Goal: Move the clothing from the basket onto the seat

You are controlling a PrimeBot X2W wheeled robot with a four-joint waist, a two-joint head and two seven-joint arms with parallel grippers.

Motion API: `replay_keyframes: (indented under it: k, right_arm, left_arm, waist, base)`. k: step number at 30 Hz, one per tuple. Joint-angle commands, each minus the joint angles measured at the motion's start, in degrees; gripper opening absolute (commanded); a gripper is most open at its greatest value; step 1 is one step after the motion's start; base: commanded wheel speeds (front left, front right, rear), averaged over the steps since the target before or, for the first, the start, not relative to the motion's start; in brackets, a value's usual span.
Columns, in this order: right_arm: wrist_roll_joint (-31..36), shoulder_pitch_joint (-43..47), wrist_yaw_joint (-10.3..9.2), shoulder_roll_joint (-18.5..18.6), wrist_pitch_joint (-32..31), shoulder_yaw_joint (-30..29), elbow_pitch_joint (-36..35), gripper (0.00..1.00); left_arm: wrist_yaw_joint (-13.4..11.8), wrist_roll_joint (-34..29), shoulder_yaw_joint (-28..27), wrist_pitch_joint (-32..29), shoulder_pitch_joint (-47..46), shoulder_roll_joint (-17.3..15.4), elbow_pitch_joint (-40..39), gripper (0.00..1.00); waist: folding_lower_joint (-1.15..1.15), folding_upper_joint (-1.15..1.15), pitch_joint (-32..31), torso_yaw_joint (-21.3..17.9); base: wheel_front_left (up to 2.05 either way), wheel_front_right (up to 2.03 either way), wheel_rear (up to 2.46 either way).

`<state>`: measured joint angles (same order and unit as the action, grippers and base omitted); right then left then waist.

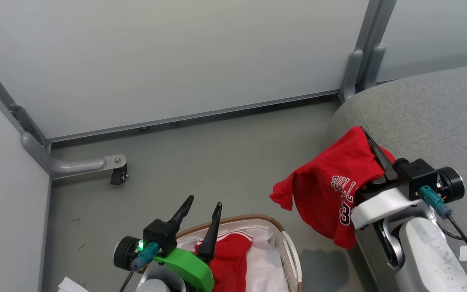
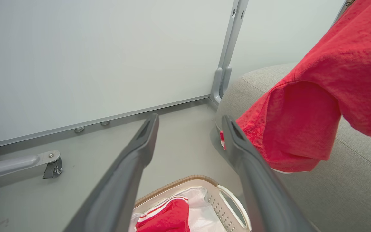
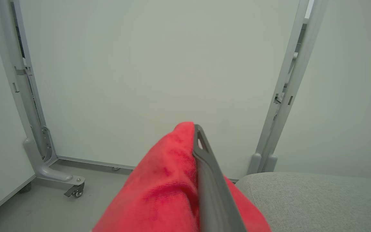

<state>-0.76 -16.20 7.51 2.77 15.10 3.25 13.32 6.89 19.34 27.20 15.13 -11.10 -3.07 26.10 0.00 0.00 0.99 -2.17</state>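
The red "BULLS 23" garment (image 1: pixel 330 186) hangs from my right gripper (image 1: pixel 366 137), which is shut on it at the corner of the grey seat (image 1: pixel 428 117); the fabric drapes over the fingers and down beside the cushion. From the right wrist, one dark finger (image 3: pixel 208 174) lies against red cloth (image 3: pixel 163 190). My left gripper (image 1: pixel 203 205) stands open and empty above the white basket (image 1: pixel 286 247). Inside, the second red garment (image 1: pixel 229 255) with white-striped edging lies on the white liner (image 1: pixel 262 259). The left wrist view shows that garment (image 2: pixel 169 219), the basket (image 2: pixel 217 201) and the hanging jersey (image 2: pixel 304 119).
White partition panels (image 1: pixel 176 56) with grey posts (image 1: pixel 365 48) close off the far side. A grey foot with a caster (image 1: pixel 118 174) stands on the grey floor (image 1: pixel 201 162) at the left. A white scrap (image 1: pixel 69 286) lies beside the left arm.
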Motion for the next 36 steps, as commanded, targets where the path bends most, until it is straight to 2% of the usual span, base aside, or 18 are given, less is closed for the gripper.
replay_keyframes:
  k: [1,7,23,30,36]
  right_arm:
    - [0.1,0.6,-0.04,0.2,0.1,-0.4,0.0,0.0]
    - [-0.2,0.7,-0.04,0.2,0.1,-1.7,-0.4,0.0]
    - [-0.7,1.3,-0.05,0.2,0.1,-4.0,-0.9,0.0]
    - [-1.3,0.4,-0.05,0.2,0.1,-4.6,-1.1,0.0]
    - [1.0,-3.9,-0.05,0.2,0.1,-4.7,-1.1,0.0]
  left_arm:
    - [0.2,-0.8,-0.3,0.0,0.8,0.0,-0.3,1.0]
    - [0.5,-1.3,-0.4,0.0,1.3,0.1,-1.2,1.0]
    - [0.6,-2.3,-0.7,0.0,-1.9,0.1,-3.4,1.0]
    - [0.6,-3.3,-0.6,0.0,-3.0,0.1,-3.0,1.0]
    - [0.6,-4.4,0.2,0.0,-5.3,-0.1,-3.8,1.0]
  waist:
    - [0.0,0.0,0.1,-0.3]
    - [0.0,0.0,1.0,-3.2]
    - [0.0,0.0,6.1,-19.4]
    - [0.0,0.0,8.2,-22.3]
    - [0.0,0.0,12.2,-21.8]
  base:
    - [0.0,0.0,0.0]
    - [0.0,0.0,0.0]
    - [0.0,0.0,0.0]
    - [0.0,0.0,0.0]
    - [0.0,0.0,0.0]
